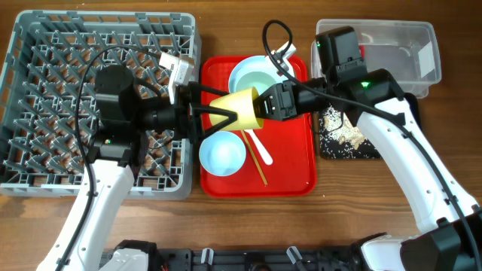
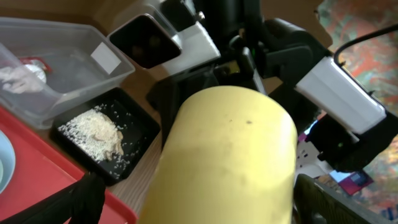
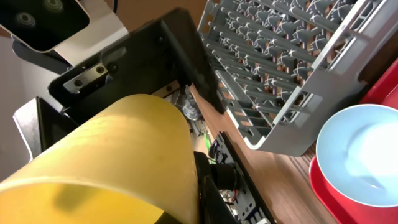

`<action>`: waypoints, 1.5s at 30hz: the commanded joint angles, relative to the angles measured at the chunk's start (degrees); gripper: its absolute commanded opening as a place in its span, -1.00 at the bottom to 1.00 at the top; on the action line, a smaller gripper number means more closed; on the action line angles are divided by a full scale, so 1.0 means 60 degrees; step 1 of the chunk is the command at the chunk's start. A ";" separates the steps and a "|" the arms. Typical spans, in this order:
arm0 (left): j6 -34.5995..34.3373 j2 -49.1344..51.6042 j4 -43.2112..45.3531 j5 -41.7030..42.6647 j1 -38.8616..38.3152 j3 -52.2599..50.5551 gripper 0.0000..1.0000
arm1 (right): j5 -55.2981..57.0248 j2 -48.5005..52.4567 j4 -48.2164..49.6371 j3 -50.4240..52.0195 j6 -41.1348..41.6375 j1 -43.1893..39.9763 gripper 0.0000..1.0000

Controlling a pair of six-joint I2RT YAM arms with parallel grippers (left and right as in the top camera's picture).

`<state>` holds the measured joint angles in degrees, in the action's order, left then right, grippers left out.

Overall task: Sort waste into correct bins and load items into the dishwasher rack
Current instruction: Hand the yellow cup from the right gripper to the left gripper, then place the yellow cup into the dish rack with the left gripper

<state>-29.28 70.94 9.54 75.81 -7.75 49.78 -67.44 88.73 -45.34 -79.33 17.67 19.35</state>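
Note:
A small yellow cup [image 1: 242,108] hangs on its side above the red serving tray [image 1: 294,169], between my two grippers. My right gripper [image 1: 261,105] is shut on its wide rim end. My left gripper [image 1: 207,113] is open, its fingers straddling the cup's narrow end with gaps on both sides. The cup fills the left wrist view [image 2: 230,155] and the right wrist view [image 3: 112,162]. A pale bowl [image 1: 222,153], a second pale dish [image 1: 256,74], a white fork [image 1: 256,138] and chopsticks [image 1: 257,162] lie on the red tray. The grey rack [image 1: 45,98] is at the left.
The clear tub [image 1: 399,45] at the back right holds a white paper wad [image 2: 18,78] and something red. The black tray [image 1: 331,143] in front of it holds rice scraps [image 2: 93,130]. The rack's corner [image 3: 292,68] and a bowl [image 3: 360,149] show in the right wrist view.

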 commanded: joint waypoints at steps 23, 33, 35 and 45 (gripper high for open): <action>-0.0984 0.0018 0.0528 0.0182 -0.0455 0.0117 0.32 | -0.0335 0.0124 0.0794 -0.0095 0.0339 0.0047 -0.90; -0.0750 0.0018 0.0521 0.0182 -0.0248 0.0117 0.04 | -0.0240 0.0124 0.0765 -0.0098 0.0342 0.0047 -0.54; -0.0656 0.0018 0.0514 0.0182 -0.0040 0.0117 0.01 | -0.0237 0.0124 0.0769 -0.0098 0.0335 0.0047 -0.44; 0.2503 0.0018 -0.3661 -0.1628 0.1424 0.0117 -0.23 | 0.1971 0.0120 0.0736 -0.0098 0.0525 -0.0149 -0.12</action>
<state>-25.93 70.94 -4.89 75.20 -1.65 50.33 -62.19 88.73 -41.04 -79.33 20.10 19.29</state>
